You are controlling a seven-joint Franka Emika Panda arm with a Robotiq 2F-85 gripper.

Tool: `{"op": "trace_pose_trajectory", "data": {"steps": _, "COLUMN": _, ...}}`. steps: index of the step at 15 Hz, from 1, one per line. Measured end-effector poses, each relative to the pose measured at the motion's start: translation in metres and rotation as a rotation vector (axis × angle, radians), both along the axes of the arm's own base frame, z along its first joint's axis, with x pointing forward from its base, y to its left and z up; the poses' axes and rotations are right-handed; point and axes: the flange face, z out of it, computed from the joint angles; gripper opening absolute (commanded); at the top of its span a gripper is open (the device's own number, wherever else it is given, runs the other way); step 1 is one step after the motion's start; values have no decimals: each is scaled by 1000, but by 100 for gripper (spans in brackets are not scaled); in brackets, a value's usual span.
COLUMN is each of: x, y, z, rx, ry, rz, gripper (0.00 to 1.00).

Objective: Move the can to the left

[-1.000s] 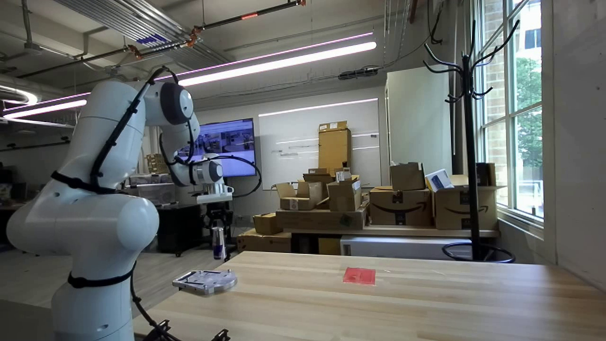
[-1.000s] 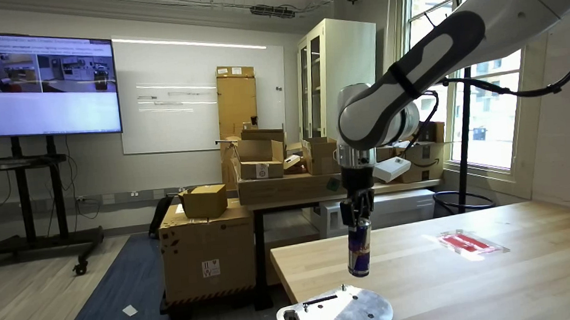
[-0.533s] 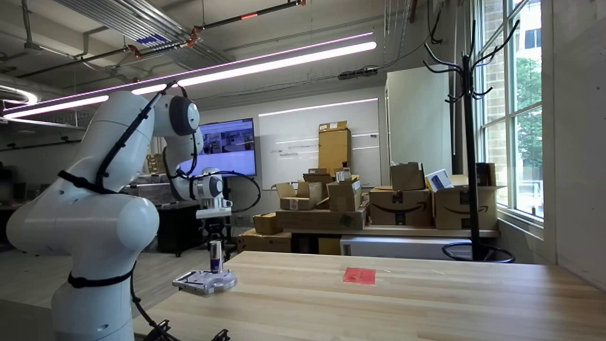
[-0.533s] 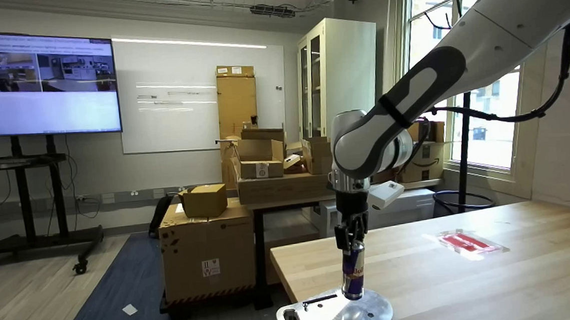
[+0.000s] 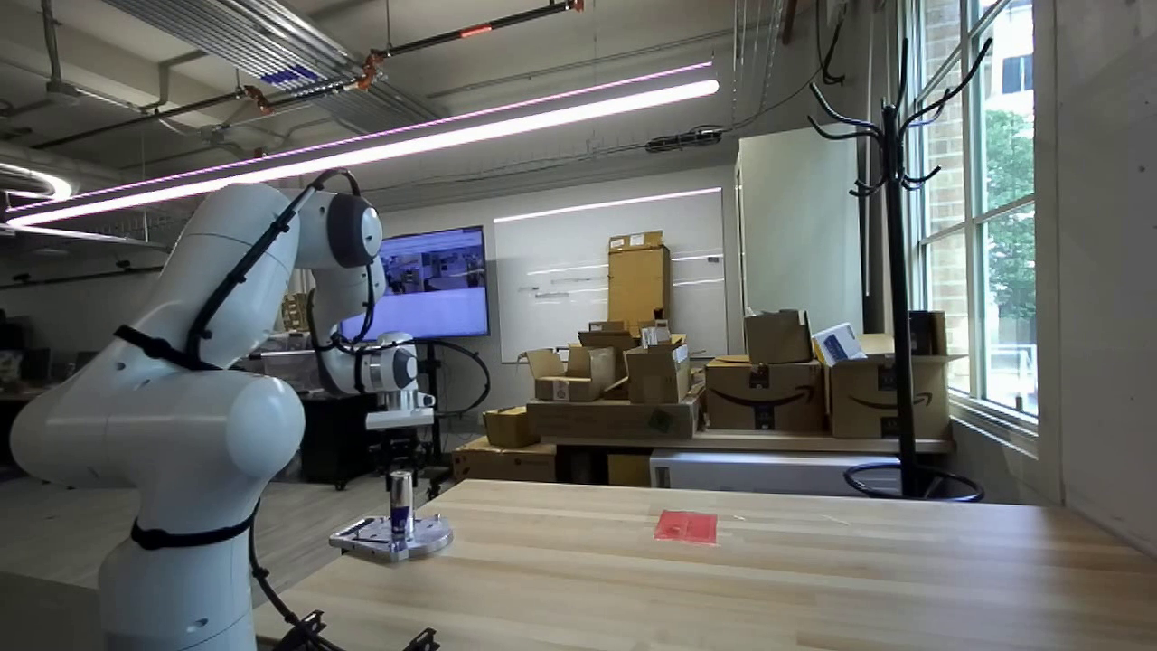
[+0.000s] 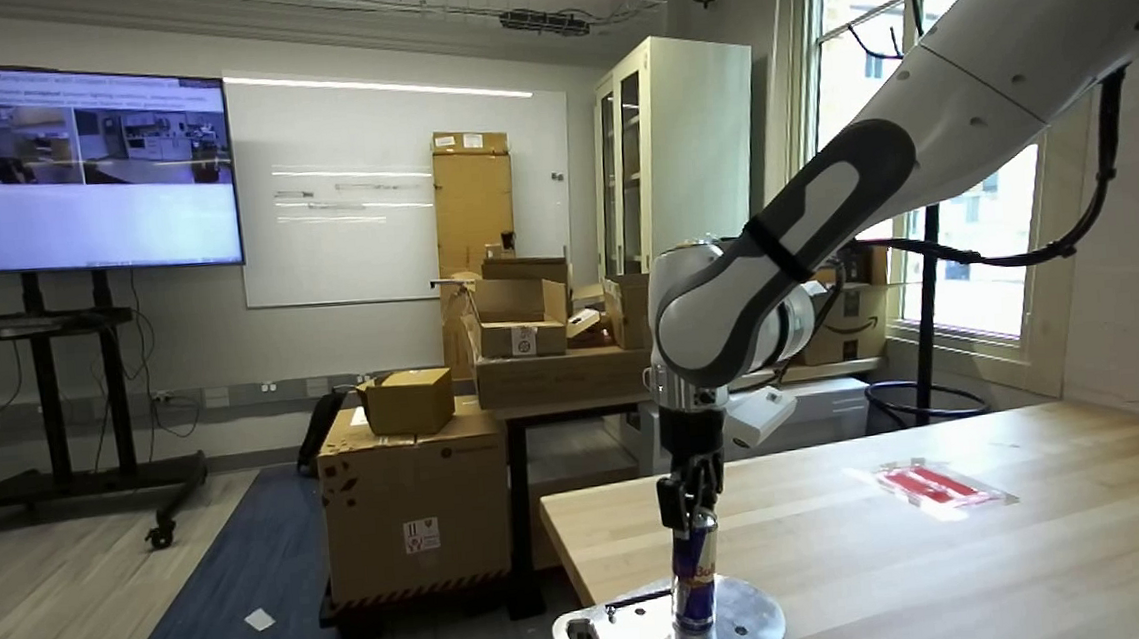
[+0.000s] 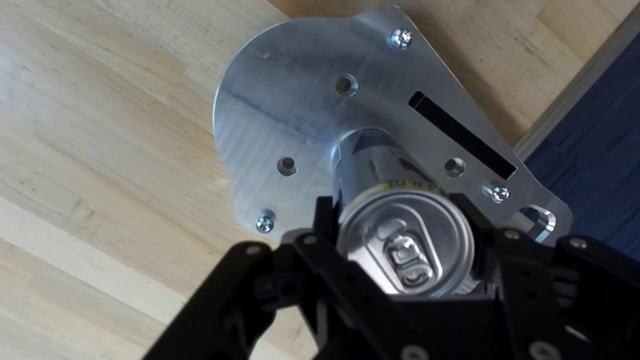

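The can (image 6: 693,581) is slim, silvery and dark blue, and upright. It also shows in an exterior view (image 5: 400,497) and in the wrist view (image 7: 407,245), where its silver lid and pull tab face the camera. My gripper (image 6: 686,517) points down with its black fingers around the can's top. In the wrist view the gripper (image 7: 397,215) has one finger on each side of the can, close against it. The can's base is at the top of the metal plate (image 7: 280,100); I cannot tell whether it rests its full weight there.
The metal plate lies at the table's corner, near the edge, with screws standing up from it and slots cut in it. A flat red sheet (image 5: 685,527) lies farther along the wooden table (image 5: 813,579). Cardboard boxes (image 6: 413,511) stand behind the table.
My gripper and the can have moved down and a little to the left in both exterior views. The can was in the air above the plate and is now at the plate's surface.
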Motion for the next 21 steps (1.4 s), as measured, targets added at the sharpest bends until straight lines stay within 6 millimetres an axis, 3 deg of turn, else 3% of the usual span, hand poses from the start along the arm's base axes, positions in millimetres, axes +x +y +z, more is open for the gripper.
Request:
{"op": "trace_pose_trajectory", "data": {"steps": 3, "x": -1, "y": 0, "z": -1, "rx": -1, "ry": 3, "rz": 1, "gripper": 100}}
{"op": "trace_pose_trajectory", "data": {"steps": 8, "x": -4, "y": 0, "z": 2, "rx": -2, "ry": 2, "rz": 2, "gripper": 100}}
{"op": "trace_pose_trajectory", "data": {"steps": 11, "x": -13, "y": 3, "z": 27, "rx": 1, "ry": -26, "rz": 14, "gripper": 100}}
{"op": "trace_pose_trajectory", "data": {"steps": 14, "x": -26, "y": -2, "z": 71, "rx": 1, "ry": -80, "rz": 13, "gripper": 100}}
{"op": "trace_pose_trajectory", "data": {"steps": 17, "x": -32, "y": -43, "z": 108, "rx": -11, "ry": -128, "rz": -55, "gripper": 100}}
{"op": "trace_pose_trajectory", "data": {"steps": 21, "x": -35, "y": -143, "z": 138, "rx": -36, "ry": -165, "rz": -228, "gripper": 100}}
